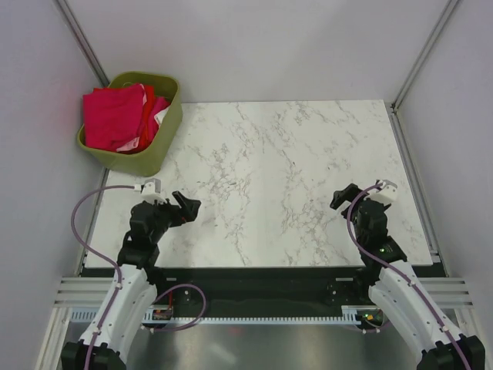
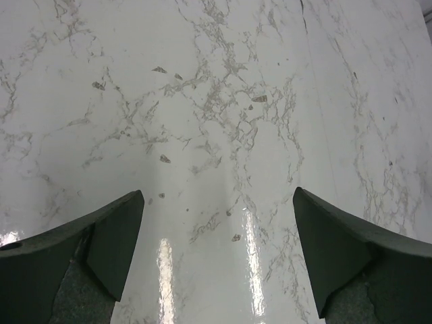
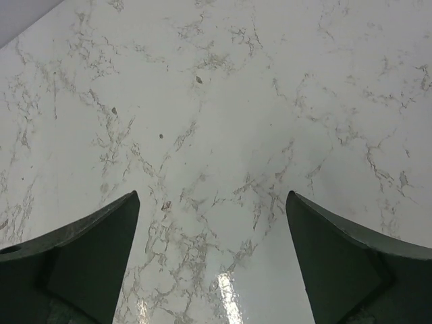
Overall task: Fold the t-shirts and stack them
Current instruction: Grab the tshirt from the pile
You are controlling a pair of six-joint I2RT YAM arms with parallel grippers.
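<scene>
The olive-green basket (image 1: pixel 171 127) stands at the far left corner of the marble table (image 1: pixel 308 154). All the t-shirts (image 1: pixel 115 116) lie inside it as one crumpled heap, with crimson cloth on top and a little paler pink showing at the side nearest the table's middle; nothing is folded yet. The left gripper (image 1: pixel 186 208) hovers on the side of the basket toward the arms' bases and a little to its right, well apart from it. Its jaws are spread wide with nothing between them, and its wrist view shows only bare marble below. I judge that the first danger is in the basket itself: the shirts lie tangled together, so a deep grasp can catch two layers at once. Then a second shirt comes out with the first, or hangs over the rim. A fingertip can also strike the basket's wall or hook under its rim. Because the basket looks light and stands close to the table's edge, a pull can drag or tip it. Far to the right of the basket, the right gripper (image 1: pixel 344 199) is also wide open and empty above bare marble. It seems too far from the basket to help at once, so a shirt lifted by one corner alone can land bunched, which makes a bad fold.
</scene>
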